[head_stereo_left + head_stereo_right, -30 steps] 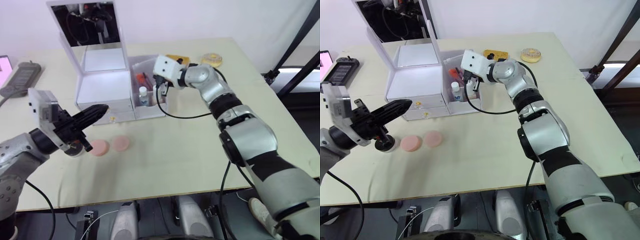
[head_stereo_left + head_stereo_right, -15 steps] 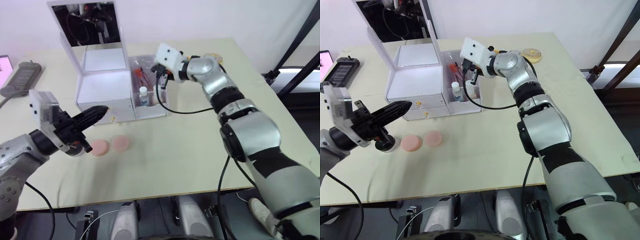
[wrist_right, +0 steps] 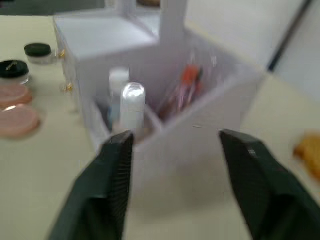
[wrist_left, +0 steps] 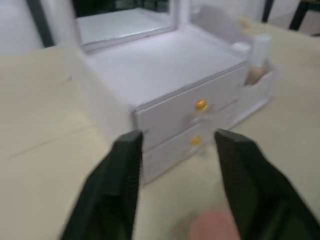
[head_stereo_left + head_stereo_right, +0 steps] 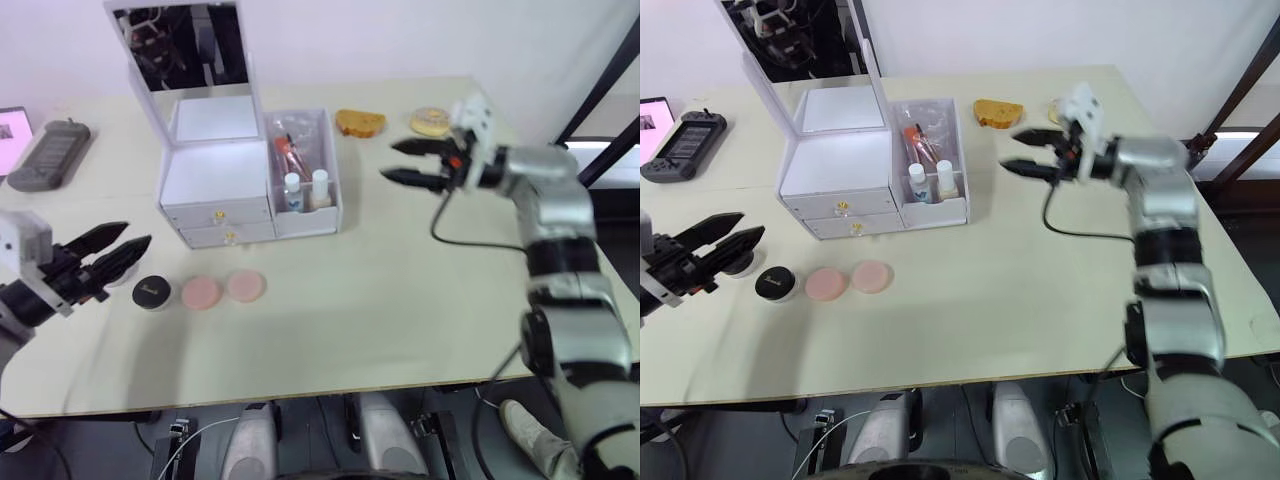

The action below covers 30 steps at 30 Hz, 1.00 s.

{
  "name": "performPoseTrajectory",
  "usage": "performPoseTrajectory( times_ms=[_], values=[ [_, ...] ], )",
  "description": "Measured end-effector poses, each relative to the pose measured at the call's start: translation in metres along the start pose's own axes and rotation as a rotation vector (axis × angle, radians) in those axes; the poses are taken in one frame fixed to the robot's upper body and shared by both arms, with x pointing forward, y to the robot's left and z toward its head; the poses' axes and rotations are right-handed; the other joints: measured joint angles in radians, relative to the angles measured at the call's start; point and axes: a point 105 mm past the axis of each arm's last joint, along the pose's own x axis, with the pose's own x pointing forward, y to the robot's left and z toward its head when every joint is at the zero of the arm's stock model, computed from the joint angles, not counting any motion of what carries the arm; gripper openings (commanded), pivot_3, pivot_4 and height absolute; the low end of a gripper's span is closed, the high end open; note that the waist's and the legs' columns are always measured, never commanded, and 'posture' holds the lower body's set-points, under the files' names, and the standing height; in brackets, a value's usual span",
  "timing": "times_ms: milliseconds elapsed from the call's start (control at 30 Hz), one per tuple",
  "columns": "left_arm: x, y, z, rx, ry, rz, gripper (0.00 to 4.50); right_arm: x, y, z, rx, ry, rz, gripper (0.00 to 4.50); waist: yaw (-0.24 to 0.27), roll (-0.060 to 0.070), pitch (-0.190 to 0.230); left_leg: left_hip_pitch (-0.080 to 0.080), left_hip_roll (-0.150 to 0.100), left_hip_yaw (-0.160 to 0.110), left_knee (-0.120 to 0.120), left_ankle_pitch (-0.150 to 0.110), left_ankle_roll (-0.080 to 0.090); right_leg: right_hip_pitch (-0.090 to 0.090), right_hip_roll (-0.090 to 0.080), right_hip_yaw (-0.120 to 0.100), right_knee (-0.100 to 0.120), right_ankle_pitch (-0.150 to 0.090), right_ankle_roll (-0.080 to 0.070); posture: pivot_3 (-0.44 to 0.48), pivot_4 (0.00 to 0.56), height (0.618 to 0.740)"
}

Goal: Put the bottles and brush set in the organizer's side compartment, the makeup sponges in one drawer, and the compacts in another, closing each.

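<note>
The white organizer (image 5: 213, 178) stands with its mirror lid up and both gold-knobbed drawers (image 5: 222, 226) shut. In its side compartment (image 5: 328, 175) stand the two white-capped bottles (image 5: 305, 189), with the brush set (image 5: 285, 152) behind them. Two peach makeup sponges (image 5: 222, 289) lie on the table in front of the drawers, beside a black-lidded compact (image 5: 151, 292). A second compact (image 3: 37, 50) shows in the right wrist view. My left gripper (image 5: 137, 235) hangs open, left of the compact and empty. My right gripper (image 5: 388, 160) is open and empty, in the air right of the side compartment.
A dark handheld game console (image 5: 45, 167) lies at the far left. A yellowish bread-like piece (image 5: 360, 122) and a doughnut-like round (image 5: 432, 121) sit at the back right. The table's front edge is bare.
Both grippers have gone from shut to open. My right arm has drawn back from the side compartment to the right. My left gripper has pulled away to the left of the drawers.
</note>
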Motion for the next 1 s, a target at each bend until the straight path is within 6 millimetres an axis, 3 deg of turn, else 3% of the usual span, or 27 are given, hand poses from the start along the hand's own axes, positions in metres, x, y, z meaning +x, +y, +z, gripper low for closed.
performPoseTrajectory(
  times_ms=[33, 133, 267, 467, 667, 767, 800, 1000],
  values=[
    [-0.005, 0.006, -0.001, 0.014, 0.008, 0.01, 4.41, -0.01, 0.003, -0.005, 0.019, 0.01, -0.016, 4.5, 0.0, 0.0, 0.0, 0.0, 0.0, 0.0, 0.0, 0.0, 0.0, 0.0, 0.0, 0.0, 0.0, 0.0, 0.0, 0.0, 0.15, 0.74],
    [-0.03, 0.039, -0.01, 0.03, 0.03, 0.124, 4.47, -0.05, 0.011, -0.025, 0.11, 0.037, -0.109, 4.5, 0.006, 0.0, 0.0, 0.001, 0.0, 0.002, 0.001, 0.0, 0.0, 0.0, -0.001, 0.0, 0.0, -0.002, 0.003, 0.0, 0.15, 0.74],
    [-0.059, 0.065, -0.032, 0.018, 0.075, 0.239, 4.47, -0.099, 0.018, -0.062, 0.224, 0.11, -0.253, 4.5, 0.007, -0.002, -0.001, 0.001, 0.0, 0.006, 0.002, 0.0, -0.001, 0.0, -0.004, 0.001, -0.002, -0.002, 0.003, 0.0, 0.15, 0.74],
    [-0.076, 0.08, -0.047, 0.008, 0.088, 0.308, 4.47, -0.131, 0.018, -0.086, 0.256, 0.155, -0.413, 4.5, 0.004, -0.002, -0.001, 0.002, 0.001, 0.011, 0.002, -0.001, -0.001, -0.001, -0.005, 0.002, -0.002, -0.001, 0.002, 0.0, 0.15, 0.74],
    [-0.087, 0.084, -0.058, -0.001, 0.113, 0.344, 4.47, -0.147, 0.021, -0.104, 0.279, 0.224, -0.513, 4.5, 0.007, -0.003, -0.001, 0.001, 0.0, 0.013, 0.0, -0.001, 0.0, 0.0, -0.008, 0.001, -0.002, -0.002, 0.003, 0.0, 0.15, 0.74],
    [-0.088, 0.084, -0.06, 0.002, 0.117, 0.346, 4.47, -0.151, 0.025, -0.111, 0.293, 0.247, -0.532, 4.5, -0.014, 0.0, 0.0, 0.0, -0.015, -0.016, -0.002, 0.0, 0.0, 0.019, -0.027, -0.028, 0.0, -0.01, 0.009, 0.0, 0.15, 0.74],
    [-0.087, 0.083, -0.059, 0.005, 0.117, 0.343, 4.47, -0.15, 0.024, -0.108, 0.289, 0.24, -0.534, 4.5, -0.022, 0.001, 0.0, 0.001, -0.022, -0.025, -0.001, 0.0, 0.0, 0.018, -0.034, -0.036, 0.001, -0.014, 0.012, 0.0, 0.15, 0.74],
    [-0.076, 0.068, -0.055, 0.024, 0.119, 0.276, 4.47, -0.134, 0.037, -0.086, 0.314, 0.253, -0.405, 4.5, 0.01, 0.001, 0.0, 0.0, -0.018, -0.014, 0.001, 0.0, 0.0, 0.016, -0.033, -0.03, -0.001, -0.012, 0.01, 0.0, 0.15, 0.74]
  ],
)
